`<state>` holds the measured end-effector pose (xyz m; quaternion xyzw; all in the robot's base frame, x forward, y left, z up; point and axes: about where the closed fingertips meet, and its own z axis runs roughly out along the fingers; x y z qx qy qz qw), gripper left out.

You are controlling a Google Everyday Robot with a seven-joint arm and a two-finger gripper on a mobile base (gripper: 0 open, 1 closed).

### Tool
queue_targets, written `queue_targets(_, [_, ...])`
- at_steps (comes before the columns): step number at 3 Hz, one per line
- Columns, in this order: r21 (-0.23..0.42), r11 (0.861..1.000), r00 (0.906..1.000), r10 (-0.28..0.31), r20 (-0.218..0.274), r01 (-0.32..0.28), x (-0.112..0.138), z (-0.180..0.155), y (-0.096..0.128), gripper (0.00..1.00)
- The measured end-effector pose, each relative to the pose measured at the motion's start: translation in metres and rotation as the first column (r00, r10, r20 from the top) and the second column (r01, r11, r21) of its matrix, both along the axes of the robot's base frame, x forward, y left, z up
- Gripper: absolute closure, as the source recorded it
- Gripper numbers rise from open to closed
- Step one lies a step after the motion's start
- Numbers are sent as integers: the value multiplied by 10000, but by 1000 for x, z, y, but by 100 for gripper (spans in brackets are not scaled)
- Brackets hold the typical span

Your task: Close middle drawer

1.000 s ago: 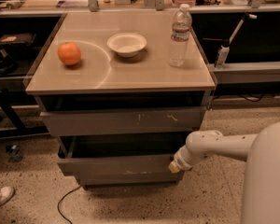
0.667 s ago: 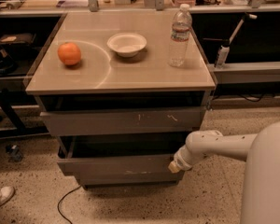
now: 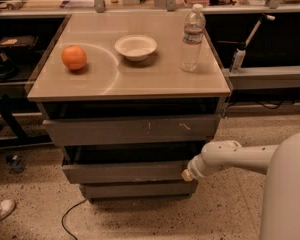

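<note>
As I look down on the scene, the claw (image 3: 186, 174) sits at about four o'clock in my view, at the tip of the white arm (image 3: 240, 157) reaching in from the right. It's right up against the right end of the middle drawer (image 3: 125, 172), at that panel's three o'clock edge. It looks like contact, though I can't be sure, and I can't tell whether the claw is open or closed either. The middle drawer stands pulled out, its plain front proud of the bottom drawer (image 3: 137, 189) just beneath it at six o'clock, with a dark gap showing above the front. At twelve o'clock from it, the top drawer (image 3: 135, 129), the one with white scratches, shows a dark gap above its front too. Up on the surface (image 3: 155, 81), an orange (image 3: 73, 57) rests at nine o'clock, a white bowl (image 3: 135, 47) near twelve, and a clear water bottle (image 3: 192, 38) stands upright at two o'clock. A white shoe (image 3: 0, 210) pokes in at my eight o'clock, and a dark cable (image 3: 70, 215) trails on the speckled floor (image 3: 250, 149) below the bottom drawer's left end.
</note>
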<state>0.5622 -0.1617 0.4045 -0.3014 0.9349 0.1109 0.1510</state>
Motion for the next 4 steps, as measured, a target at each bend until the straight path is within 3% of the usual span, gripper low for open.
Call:
queue_targets(1, [-57,9988,9978,-474,457,477,28,6,-6,100])
queue_targets(2, [-58,9988,9978,-477,460,480,28,6,-6,100])
queue_targets(3, [-165,9957,9915,-887,947,907,57,10,-10,100])
queue_targets(4, [-170,9956,9911,-904,978,925,54,10,-11,100])
